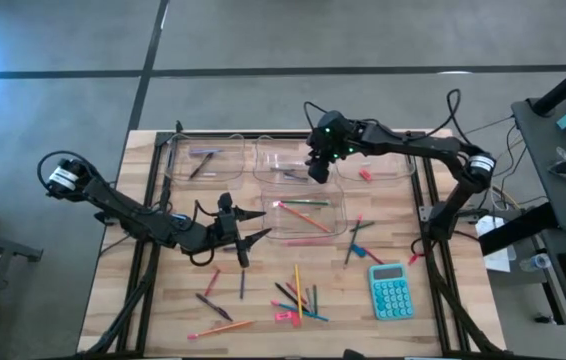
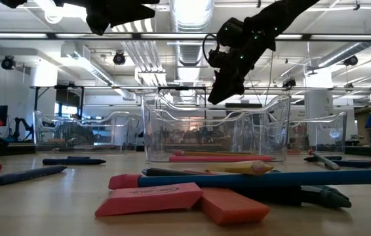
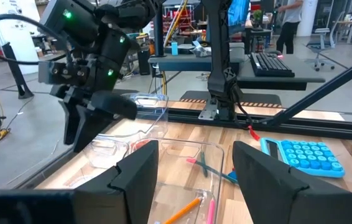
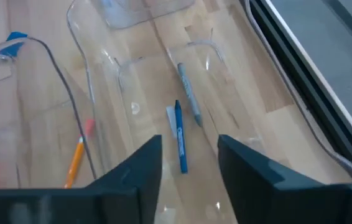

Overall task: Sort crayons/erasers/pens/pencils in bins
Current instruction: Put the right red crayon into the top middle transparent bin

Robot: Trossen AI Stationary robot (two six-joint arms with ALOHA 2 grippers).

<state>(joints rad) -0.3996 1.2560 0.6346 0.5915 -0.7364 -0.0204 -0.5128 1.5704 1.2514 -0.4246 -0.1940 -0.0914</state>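
Bins, clear plastic, four: three in a row along the upper part of the desk [image 1: 163, 300] in the high view, the fourth [image 1: 309, 217] just below the middle one [image 1: 288, 165].
Middle bin: holds a blue pen [image 4: 180, 140] and a grey one [image 4: 189, 94] lying side by side (seen from the right wrist).
Upper left bin [image 1: 201, 158]: dark pens inside.
Upper right bin [image 1: 378, 165]: a small red piece, kind not clear.
Fourth bin: pencils, orange, green and pink [image 1: 308, 240].
Loose stock, lower centre of the high view: pencils [image 1: 297, 293], dark pens [image 1: 213, 306], a red crayon [image 1: 212, 282]; two pink erasers [image 2: 147, 198] lie nearest in the low view.
Right claw [image 1: 318, 172]: above the middle bin, fingers parted, holding nothing.
Left claw [image 1: 247, 242]: at centre left, beside the fourth bin, fingers wide apart and empty.
Teal calculator [image 1: 390, 291]: lower right of the desk.
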